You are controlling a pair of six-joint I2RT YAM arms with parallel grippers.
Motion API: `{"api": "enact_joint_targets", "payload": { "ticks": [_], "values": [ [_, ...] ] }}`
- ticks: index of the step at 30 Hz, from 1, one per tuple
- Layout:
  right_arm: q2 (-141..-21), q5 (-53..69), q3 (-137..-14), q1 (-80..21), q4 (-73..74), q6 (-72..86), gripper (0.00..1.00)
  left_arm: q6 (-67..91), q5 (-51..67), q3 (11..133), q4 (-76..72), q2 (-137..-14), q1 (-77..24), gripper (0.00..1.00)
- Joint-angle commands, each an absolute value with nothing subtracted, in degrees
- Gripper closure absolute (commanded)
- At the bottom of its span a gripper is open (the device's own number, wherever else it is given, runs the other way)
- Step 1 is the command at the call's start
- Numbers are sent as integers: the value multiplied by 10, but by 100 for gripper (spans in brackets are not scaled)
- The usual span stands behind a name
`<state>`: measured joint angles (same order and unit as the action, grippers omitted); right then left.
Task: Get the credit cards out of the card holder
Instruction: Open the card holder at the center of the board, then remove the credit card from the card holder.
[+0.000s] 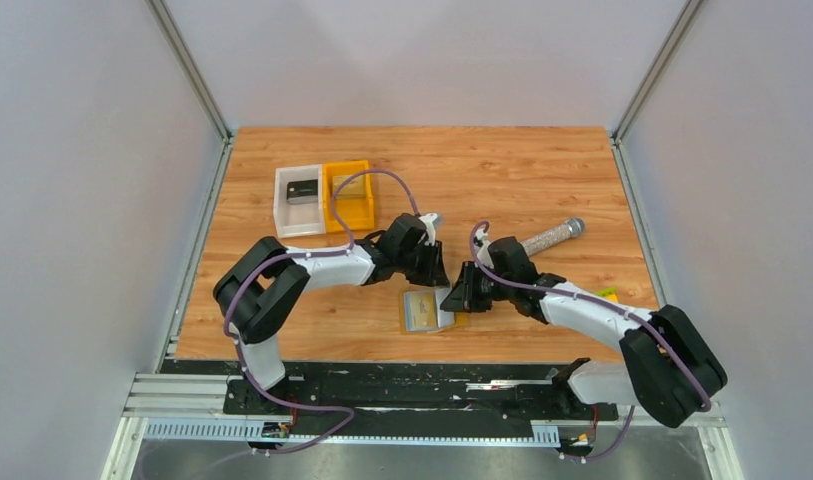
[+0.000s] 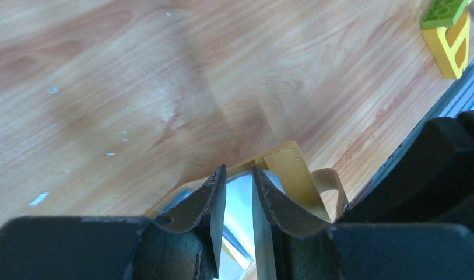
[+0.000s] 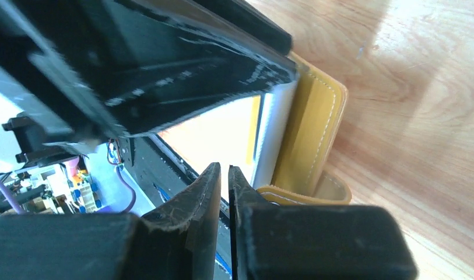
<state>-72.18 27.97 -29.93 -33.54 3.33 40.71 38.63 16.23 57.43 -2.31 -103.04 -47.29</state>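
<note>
The mustard-tan card holder (image 1: 422, 312) lies open near the table's front edge, its pale inner panels facing up. My left gripper (image 1: 434, 278) points down at its far side. In the left wrist view its jaws (image 2: 239, 178) stand a little apart, and only the holder's light-blue panel shows in the gap, with the tan flap (image 2: 292, 169) behind. My right gripper (image 1: 457, 298) meets the holder's right edge. Its jaws (image 3: 224, 172) are pressed to a thin slit at the holder's edge (image 3: 310, 128). A bright orange-white stretch of tabletop shows beyond the holder.
A white bin (image 1: 282, 205) holding a dark item and an orange bin (image 1: 349, 212) stand at the back left. A clear tube with a metal cap (image 1: 547, 238) lies behind the right arm. Green and yellow blocks (image 2: 450, 35) sit at the right. The mounting rail (image 1: 382, 385) runs along the near edge.
</note>
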Motion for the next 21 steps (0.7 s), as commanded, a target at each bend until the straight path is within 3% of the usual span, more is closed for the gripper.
{"api": "enact_joint_targets", "payload": {
  "ticks": [1,14,21],
  "values": [
    [-751,269,-296,-334,-32,432,88,379,173,563,-24,-991,-457,69],
    [-798,284,-307,-334,-48,420,86,389,143,460,34,-859,-438,69],
    [-838,305,-325,-333,-64,415,86,400,157,407,15,-842,-438,75]
  ]
}}
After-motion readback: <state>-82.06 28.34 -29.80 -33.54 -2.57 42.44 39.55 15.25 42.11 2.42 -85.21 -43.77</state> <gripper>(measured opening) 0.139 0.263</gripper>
